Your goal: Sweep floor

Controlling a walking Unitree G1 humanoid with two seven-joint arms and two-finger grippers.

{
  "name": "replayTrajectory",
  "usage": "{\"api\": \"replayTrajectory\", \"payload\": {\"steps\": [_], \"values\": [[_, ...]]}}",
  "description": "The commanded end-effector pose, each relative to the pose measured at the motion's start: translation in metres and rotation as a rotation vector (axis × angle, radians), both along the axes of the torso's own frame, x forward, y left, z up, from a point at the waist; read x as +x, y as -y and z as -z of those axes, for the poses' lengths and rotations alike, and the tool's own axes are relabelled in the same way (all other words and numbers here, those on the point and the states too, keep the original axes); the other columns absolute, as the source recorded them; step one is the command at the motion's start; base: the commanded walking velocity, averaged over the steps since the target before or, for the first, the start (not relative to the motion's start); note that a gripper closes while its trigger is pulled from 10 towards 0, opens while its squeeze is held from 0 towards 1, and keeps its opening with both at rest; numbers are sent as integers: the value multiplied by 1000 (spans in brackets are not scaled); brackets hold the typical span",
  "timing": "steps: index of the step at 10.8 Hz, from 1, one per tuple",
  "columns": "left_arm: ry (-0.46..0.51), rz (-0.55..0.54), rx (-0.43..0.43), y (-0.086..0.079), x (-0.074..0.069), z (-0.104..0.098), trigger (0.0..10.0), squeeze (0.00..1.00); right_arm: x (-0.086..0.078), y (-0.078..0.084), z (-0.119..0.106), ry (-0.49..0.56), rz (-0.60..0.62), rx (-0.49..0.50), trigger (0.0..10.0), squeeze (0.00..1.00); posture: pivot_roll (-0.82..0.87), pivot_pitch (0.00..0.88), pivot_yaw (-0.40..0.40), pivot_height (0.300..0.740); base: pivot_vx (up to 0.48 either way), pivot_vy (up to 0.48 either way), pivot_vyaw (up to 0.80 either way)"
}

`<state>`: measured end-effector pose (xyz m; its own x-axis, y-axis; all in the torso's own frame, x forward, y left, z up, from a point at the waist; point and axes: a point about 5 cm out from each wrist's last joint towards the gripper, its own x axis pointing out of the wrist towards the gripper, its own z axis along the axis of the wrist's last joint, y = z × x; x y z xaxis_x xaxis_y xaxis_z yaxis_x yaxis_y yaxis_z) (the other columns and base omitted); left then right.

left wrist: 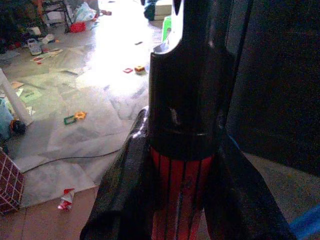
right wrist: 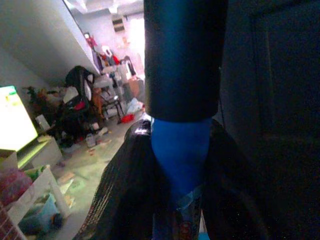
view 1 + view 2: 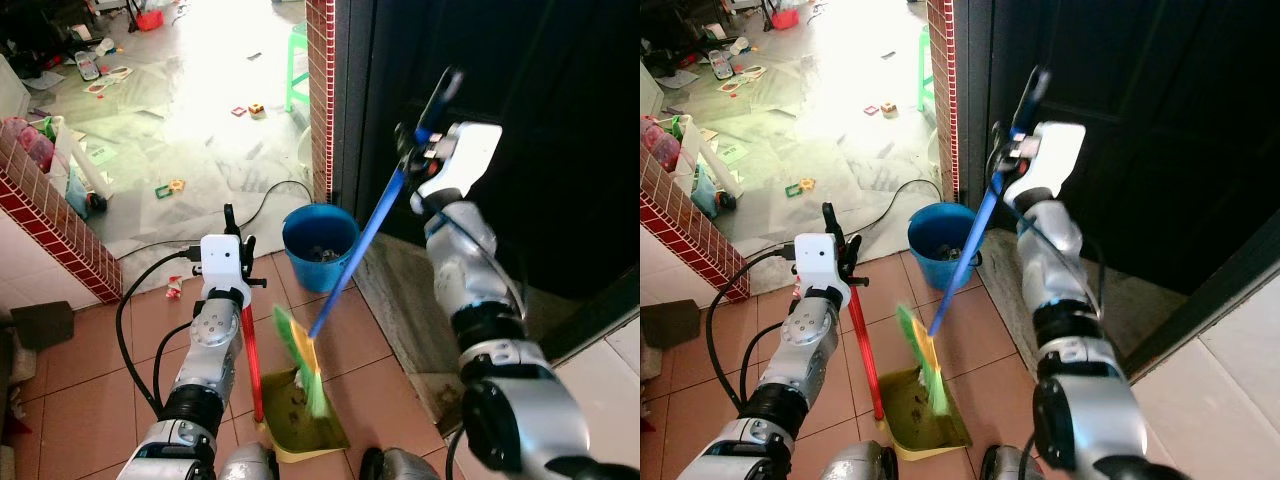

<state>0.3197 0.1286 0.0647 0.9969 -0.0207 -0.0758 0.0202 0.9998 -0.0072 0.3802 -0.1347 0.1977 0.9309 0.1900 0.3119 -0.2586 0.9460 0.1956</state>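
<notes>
A yellow dustpan (image 3: 305,415) rests on the terracotta tiles close in front of me, with a red upright handle (image 3: 252,360). My left gripper (image 3: 232,225) is shut on the top of that handle (image 1: 182,180). A broom with a blue shaft (image 3: 365,240) slants down from upper right to its green bristle head (image 3: 303,360), which hangs over the dustpan. My right gripper (image 3: 412,140) is shut on the shaft's upper part (image 2: 181,145), just under its black end cap. Dark dirt lies in the pan.
A blue bucket (image 3: 320,245) holding debris stands just beyond the broom head. A black cable (image 3: 250,215) trails across the floor behind it. A red brick pillar (image 3: 320,90) and a dark doorway (image 3: 520,150) rise on the right. A low brick wall (image 3: 55,225) runs on the left, with scattered litter beyond.
</notes>
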Motion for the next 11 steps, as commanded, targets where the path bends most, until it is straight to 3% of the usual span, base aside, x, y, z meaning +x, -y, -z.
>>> {"api": "replayTrajectory", "payload": {"steps": [1, 3, 5, 7, 9, 11], "values": [[-54, 29, 2, 6, -2, 9, 10000, 0, 1, 1, -32, 130, 1, 5, 10000, 0, -110, 27, 62, 740, 0, 0, 0], [-61, 30, -3, 8, -2, 10, 10000, 0, 1, 6, -36, 151, 16, -38, 10000, 0, -115, 27, 59, 740, 0, 0, 0], [-13, 30, -123, 10, 0, 3, 10000, 0, -3, 9, -26, 159, 27, -137, 10000, 0, -123, 28, 47, 740, 0, 0, 0], [-16, 24, -113, 9, 1, 4, 10000, 0, -7, 9, -20, 163, 27, -197, 10000, 0, -125, 28, 47, 740, 0, 0, 0], [-4, 43, -137, 9, 1, 2, 10000, 0, -10, 1, 4, 78, 7, -156, 10000, 0, -121, 26, 52, 740, 0, 0, 0], [18, 65, -174, 13, 2, -4, 10000, 0, -11, -9, 10, 48, -24, -129, 10000, 0, -118, 24, 51, 740, 0, 0, 0]]}}
